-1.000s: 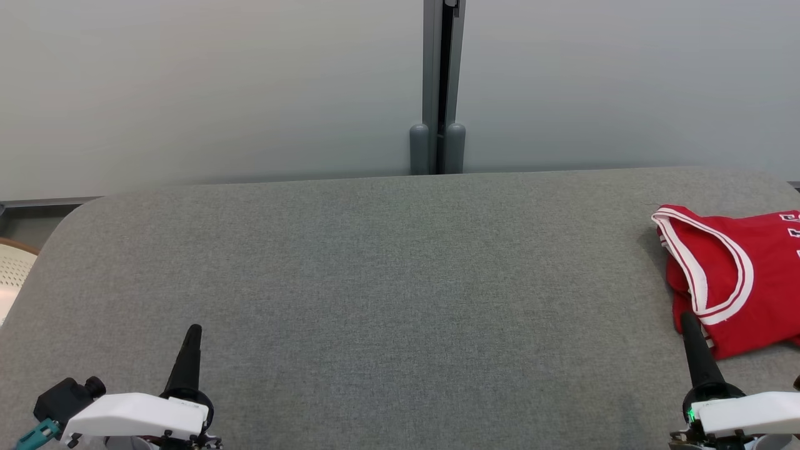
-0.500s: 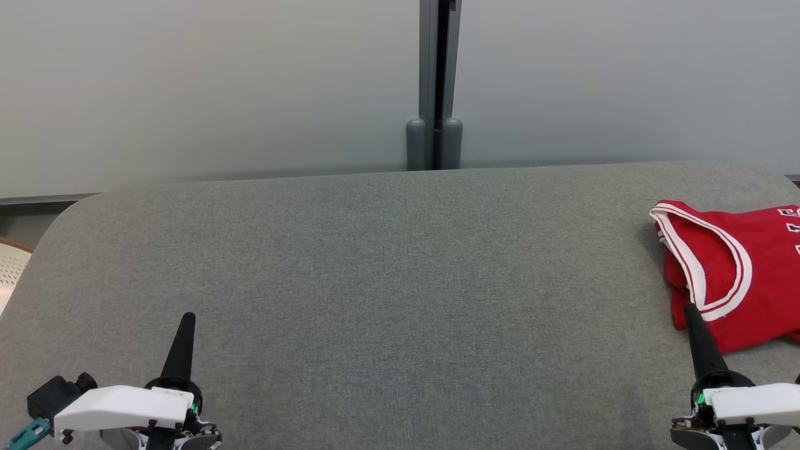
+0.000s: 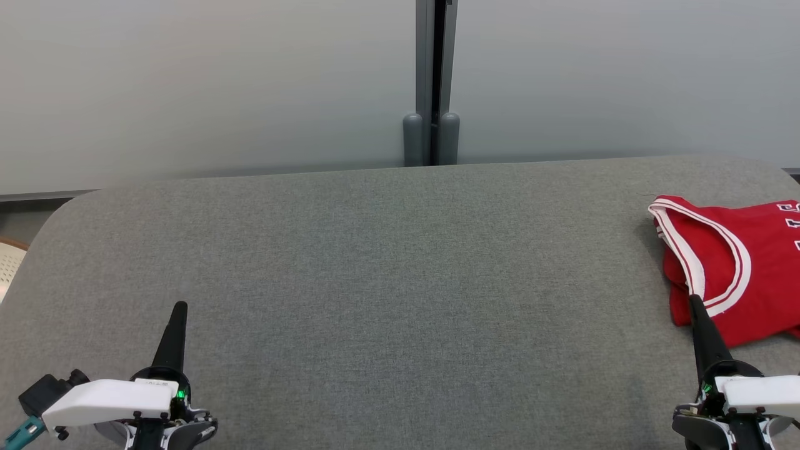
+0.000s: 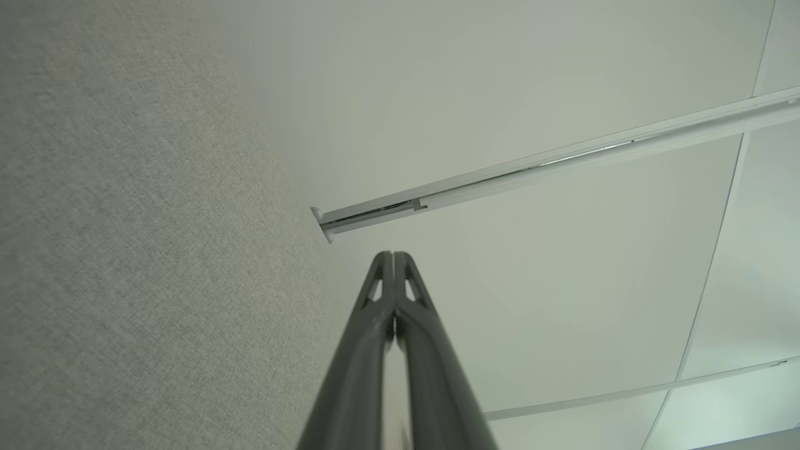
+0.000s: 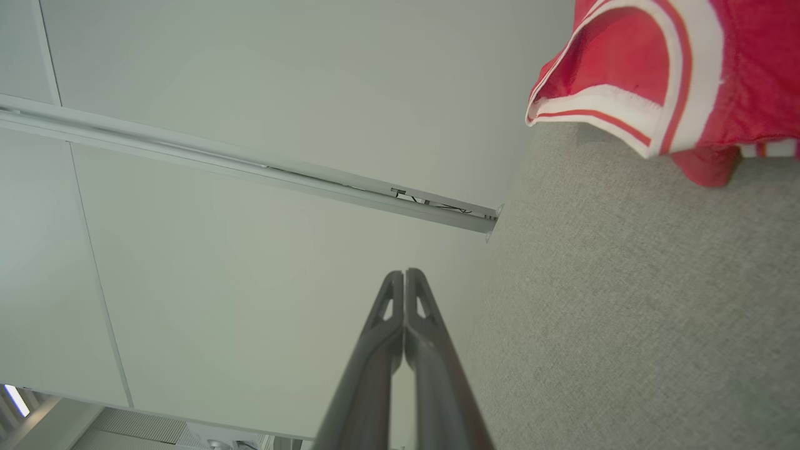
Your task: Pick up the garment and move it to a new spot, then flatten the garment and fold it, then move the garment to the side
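The garment [image 3: 744,269] is a red sleeveless jersey with white-and-red trim, lying bunched at the right edge of the grey padded surface [image 3: 387,269], partly cut off by the head view's right border. Its trimmed armhole also shows at the top right of the right wrist view [image 5: 656,75]. My right gripper [image 3: 694,301] is shut and empty at the lower right, its tip overlapping the jersey's near-left edge in the head view; whether it touches the cloth I cannot tell. The left gripper [image 3: 179,307] is shut and empty at the lower left, far from the garment. Both wrist views show the fingers pressed together [image 4: 392,257] [image 5: 404,274].
A pale wall with a grey vertical post [image 3: 431,81] stands right behind the surface's far edge. At the far left, beyond the rounded corner, a beige perforated object [image 3: 7,265] peeks in. A broad stretch of grey fabric lies between the two grippers.
The head camera has shifted, so the whole scene sits slightly higher and further left. Both grippers stay shut and keep roughly the same places at the lower corners; the jersey has not moved.
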Motion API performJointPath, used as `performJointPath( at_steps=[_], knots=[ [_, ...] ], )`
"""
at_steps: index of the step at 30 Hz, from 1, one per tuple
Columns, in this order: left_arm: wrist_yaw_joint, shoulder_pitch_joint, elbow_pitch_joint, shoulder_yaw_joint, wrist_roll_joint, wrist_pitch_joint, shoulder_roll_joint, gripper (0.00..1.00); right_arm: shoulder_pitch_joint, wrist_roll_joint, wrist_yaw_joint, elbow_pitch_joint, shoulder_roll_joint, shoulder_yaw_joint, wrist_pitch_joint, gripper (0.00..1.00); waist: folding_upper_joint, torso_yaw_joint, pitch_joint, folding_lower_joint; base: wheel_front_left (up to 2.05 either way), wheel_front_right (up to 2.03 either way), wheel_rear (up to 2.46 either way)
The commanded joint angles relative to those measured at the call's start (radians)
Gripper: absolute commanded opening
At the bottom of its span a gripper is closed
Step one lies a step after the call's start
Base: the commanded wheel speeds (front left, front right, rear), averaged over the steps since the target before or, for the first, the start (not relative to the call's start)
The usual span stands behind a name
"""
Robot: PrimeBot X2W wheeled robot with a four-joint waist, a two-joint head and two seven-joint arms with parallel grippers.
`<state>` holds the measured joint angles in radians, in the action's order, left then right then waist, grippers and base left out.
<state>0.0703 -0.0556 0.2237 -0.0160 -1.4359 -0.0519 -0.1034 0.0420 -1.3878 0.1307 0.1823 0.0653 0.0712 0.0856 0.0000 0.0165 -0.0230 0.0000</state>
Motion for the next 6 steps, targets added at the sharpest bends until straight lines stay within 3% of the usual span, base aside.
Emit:
performJointPath(
  at_steps=[1, 6],
  knots=[
    [0.011, -0.028, -0.003, -0.013, -0.018, -0.004, 0.002, 0.00, 0.017, -0.024, 0.000, 0.003, 0.006, 0.003, 0.004, 0.00, 0.0000, -0.001, 0.001, 0.0000, 0.00, 0.00, 0.00],
    [0.021, -0.033, 0.002, -0.028, -0.046, -0.014, 0.008, 0.00, 0.027, -0.062, 0.000, 0.014, 0.005, 0.006, 0.005, 0.00, 0.0000, -0.003, 0.005, 0.0000, 0.00, 0.00, 0.00]
  ],
)
